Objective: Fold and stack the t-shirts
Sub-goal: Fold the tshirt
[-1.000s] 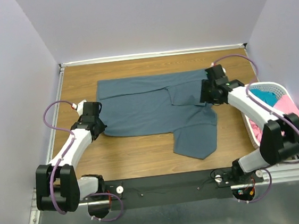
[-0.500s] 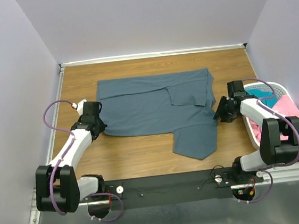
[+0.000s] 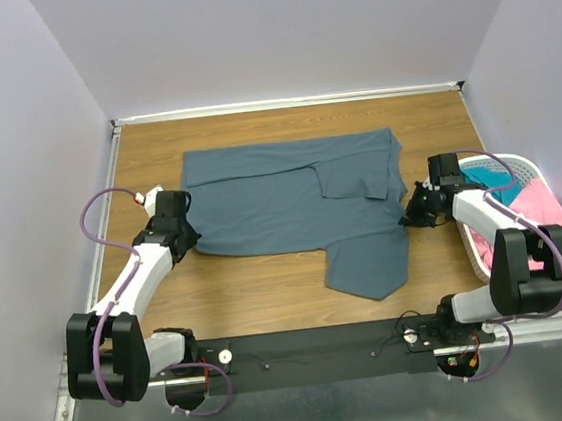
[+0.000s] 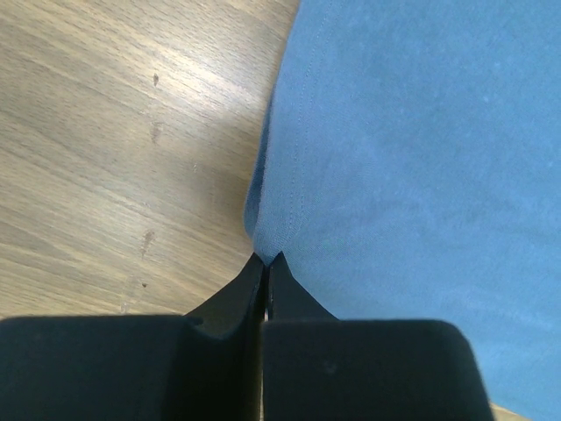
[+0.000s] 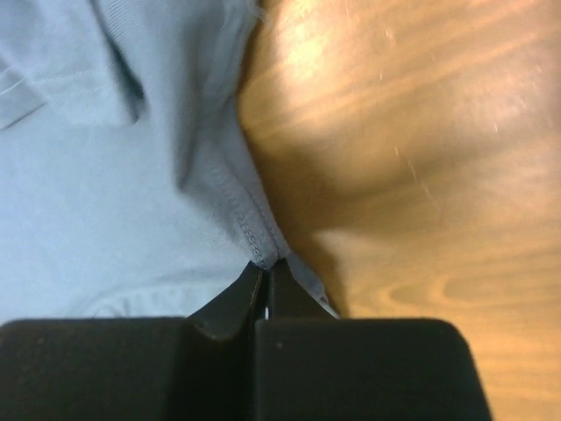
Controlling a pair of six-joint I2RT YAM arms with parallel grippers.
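A slate blue-grey t-shirt [image 3: 280,200] lies spread on the wooden table, one sleeve folded inward at the upper right and a flap hanging toward the near edge. My left gripper [image 3: 193,237] is shut on the shirt's left edge [image 4: 280,219], pinching the cloth at the fingertips [image 4: 266,260]. My right gripper [image 3: 407,219] is shut on the stitched hem [image 5: 245,224] at the shirt's right side, the cloth caught at its tips [image 5: 266,264]. A pink t-shirt [image 3: 542,205] and a teal t-shirt [image 3: 499,182] lie bunched in the basket.
A white slotted basket [image 3: 502,157] stands at the table's right edge, just behind my right arm. Bare wood [image 3: 259,283] shows between the shirt and the near rail. Lilac walls enclose the table on three sides.
My right gripper left the folded sleeve at the upper right, came down to the shirt's right edge and shut on the hem. The left gripper has kept its hold.
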